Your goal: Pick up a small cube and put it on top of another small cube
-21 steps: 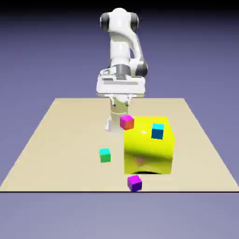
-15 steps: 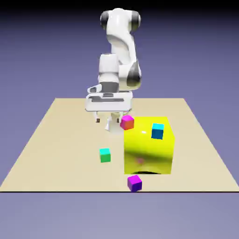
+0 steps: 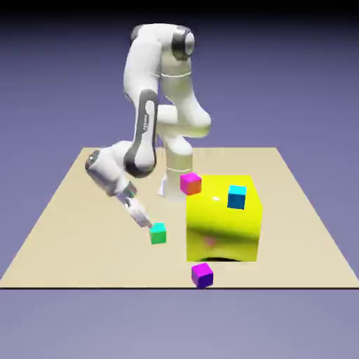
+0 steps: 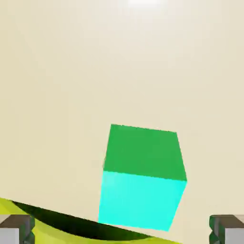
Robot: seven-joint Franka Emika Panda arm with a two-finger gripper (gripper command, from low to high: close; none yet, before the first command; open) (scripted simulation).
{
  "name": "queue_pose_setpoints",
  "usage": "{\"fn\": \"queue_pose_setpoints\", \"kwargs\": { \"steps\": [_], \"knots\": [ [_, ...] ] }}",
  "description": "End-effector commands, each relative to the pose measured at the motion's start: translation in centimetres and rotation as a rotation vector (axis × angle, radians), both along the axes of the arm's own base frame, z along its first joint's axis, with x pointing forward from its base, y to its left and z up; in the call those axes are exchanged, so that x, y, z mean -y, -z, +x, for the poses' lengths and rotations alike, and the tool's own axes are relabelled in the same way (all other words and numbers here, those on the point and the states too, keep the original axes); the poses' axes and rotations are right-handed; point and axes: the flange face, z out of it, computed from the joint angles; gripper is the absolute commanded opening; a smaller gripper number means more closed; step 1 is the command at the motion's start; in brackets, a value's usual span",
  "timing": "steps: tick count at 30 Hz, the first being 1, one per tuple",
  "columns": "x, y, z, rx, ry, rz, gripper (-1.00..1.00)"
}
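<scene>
Lettering runs down the arm's (image 3: pixel 144 126) dark forearm strip in the exterior view, too small to read; no other writing on anything.

Going from the exterior view's left: arm is glossy white w/ dark joint bands, rounded shells, bent down over the table (image 3: pixel 77 210), a flat matte tan slab. Gripper (image 3: pixel 143 217) angles down toward the view's right, tip just beside the small cube (image 3: pixel 158 233), at its upper left; touching or a hair apart, can't tell from here. Fingers read thin and pale, hard to separate in this view. In the hand view the two grey fingertips (image 4: pixel 16 228) sit at opposite bottom corners, spread wide apart, nothing between them.

Small cube: sharp-edged, flat colour, green sides, turquoise top, resting on the table near the middle, just left of the big yellow block (image 3: pixel 223 219). In the hand view it sits ahead of the spread tips, not between them, w/ a curved yellow edge and dark shadow below it.

Next right: magenta-and-orange cube (image 3: pixel 190 184) by the block's far left corner, on top of it. Yellow block is large, shiny, w/ soft reflections on its front face. Purple cube (image 3: pixel 202 275) lies on the table just in front of the block. Cyan-and-blue cube (image 3: pixel 237 197) sits on the block's top.
</scene>
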Motion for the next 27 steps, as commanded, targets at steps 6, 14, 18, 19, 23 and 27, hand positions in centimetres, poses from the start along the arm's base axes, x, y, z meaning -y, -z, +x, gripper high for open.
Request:
{"fn": "queue_pose_setpoints", "kwargs": {
  "steps": [6,14,18,19,23,27],
  "knots": [
    [-3.2,5.8,-0.7,0.0,0.0,0.0,-1.0],
    [-0.4,-0.2,1.5,-0.002,-0.021,-0.002,-1.0],
    [-2.5,-1.0,7.6,-0.009,-0.102,-0.008,-1.0],
    [-3.2,-1.2,9.1,-0.01,-0.121,-0.008,-1.0],
    [-6.6,-2.2,14.7,-0.011,-0.197,-0.009,-1.0],
    [-10.8,-3.5,19.7,-0.007,-0.265,-0.007,-1.0]
  ]
}}
